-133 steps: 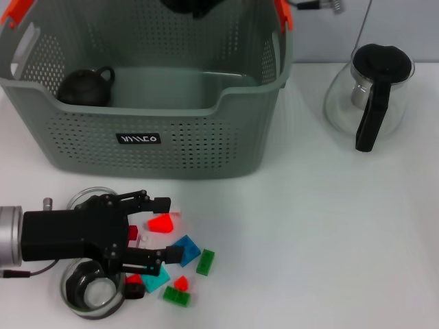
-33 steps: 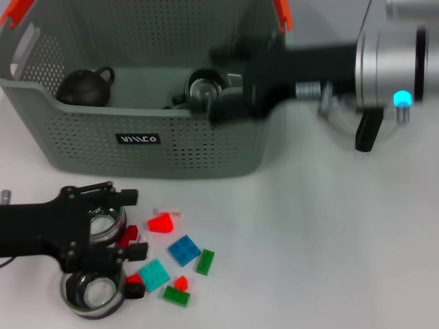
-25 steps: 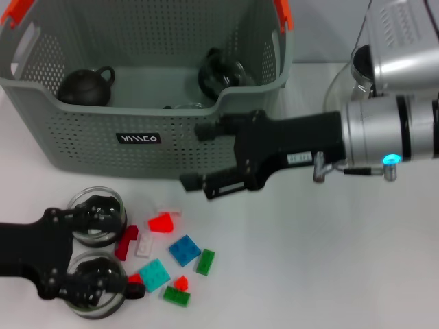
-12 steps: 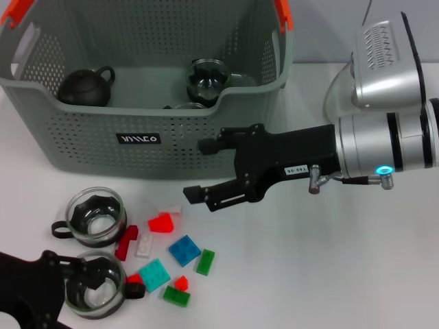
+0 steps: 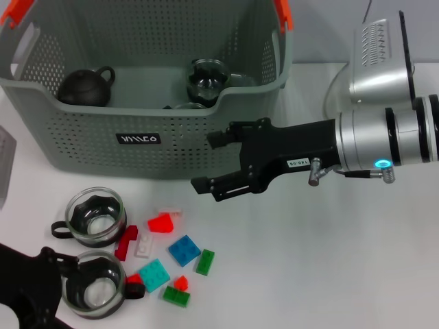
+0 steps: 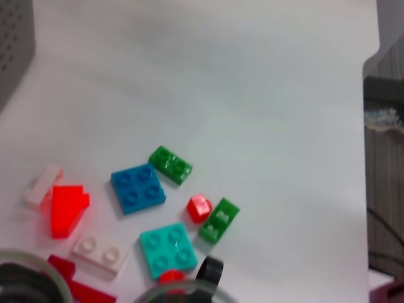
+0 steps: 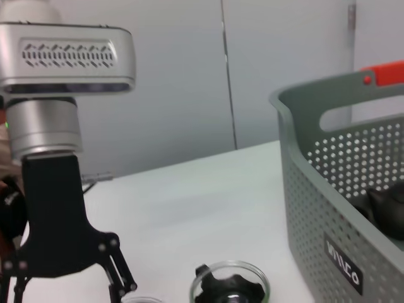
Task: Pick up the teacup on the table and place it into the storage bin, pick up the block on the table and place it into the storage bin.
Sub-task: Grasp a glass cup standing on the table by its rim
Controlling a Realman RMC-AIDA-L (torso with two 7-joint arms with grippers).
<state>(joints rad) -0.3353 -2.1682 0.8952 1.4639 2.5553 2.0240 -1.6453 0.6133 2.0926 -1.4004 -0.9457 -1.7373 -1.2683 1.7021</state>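
Note:
The grey-green storage bin (image 5: pixel 144 147) stands at the back left and holds a black teapot (image 5: pixel 86 86) and a glass teacup (image 5: pixel 208 79). My right gripper (image 5: pixel 203 162) is open and empty, just in front of the bin's front wall. Two glass teacups (image 5: pixel 96 216) (image 5: pixel 96 293) stand on the table at the front left. Beside them lie several blocks, among them red (image 5: pixel 161 223), blue (image 5: pixel 184 250) and teal (image 5: pixel 154 275). My left gripper (image 5: pixel 42 284) is open and empty at the bottom left, beside the nearer cup. The left wrist view shows the blue block (image 6: pixel 137 188).
A glass carafe (image 5: pixel 336 96) with a black handle stands at the back right, mostly hidden behind my right arm. The right wrist view shows the bin (image 7: pixel 341 208), one teacup (image 7: pixel 230 290) and my left gripper (image 7: pixel 66 278).
My right gripper left a glass teacup in the bin, came out open and moved to the bin's front. My left arm drew back from the blocks toward the bottom left.

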